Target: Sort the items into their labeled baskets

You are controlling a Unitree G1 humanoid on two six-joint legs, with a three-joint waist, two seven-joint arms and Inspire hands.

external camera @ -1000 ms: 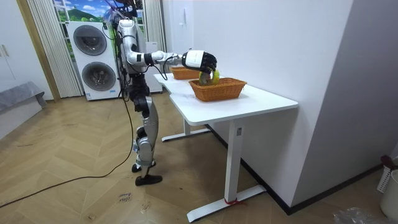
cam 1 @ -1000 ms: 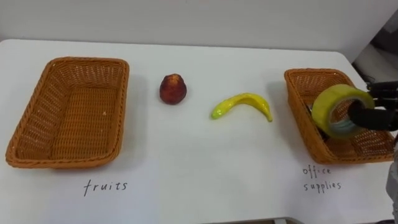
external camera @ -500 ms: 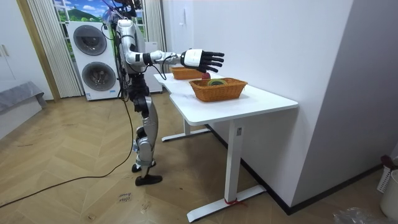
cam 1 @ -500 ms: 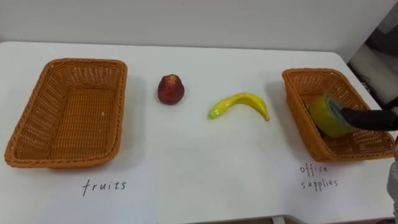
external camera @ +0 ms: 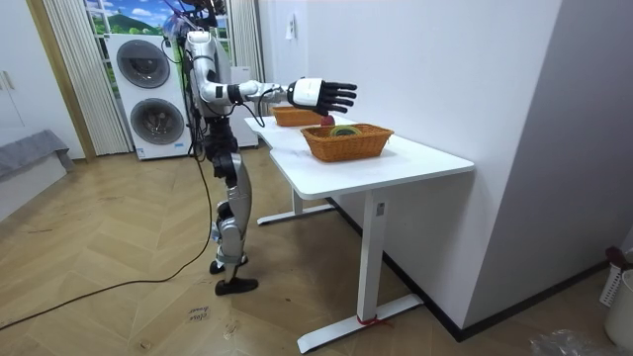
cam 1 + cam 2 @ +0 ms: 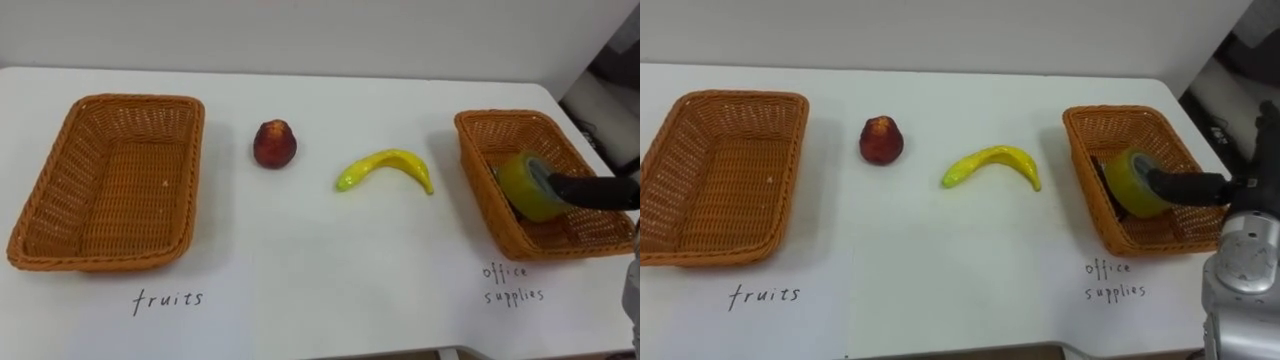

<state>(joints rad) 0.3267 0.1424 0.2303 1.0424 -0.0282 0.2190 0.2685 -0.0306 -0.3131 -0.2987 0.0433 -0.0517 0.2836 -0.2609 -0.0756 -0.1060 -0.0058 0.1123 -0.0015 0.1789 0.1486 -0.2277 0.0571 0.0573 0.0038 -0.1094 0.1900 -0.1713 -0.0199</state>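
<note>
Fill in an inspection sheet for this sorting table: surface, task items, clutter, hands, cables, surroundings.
Surface: white table, a handwritten label in front of each basket.
Task items: left basket empty; red fruit and banana lie on the table between the baskets; yellow tape roll sits in the right basket.
Clutter: nothing seen.
Hands: right hand open, fingers straight, above the right basket.
Cables: nothing seen on the table.
Surroundings: two stacked washing machines behind the robot; wooden floor.
</note>
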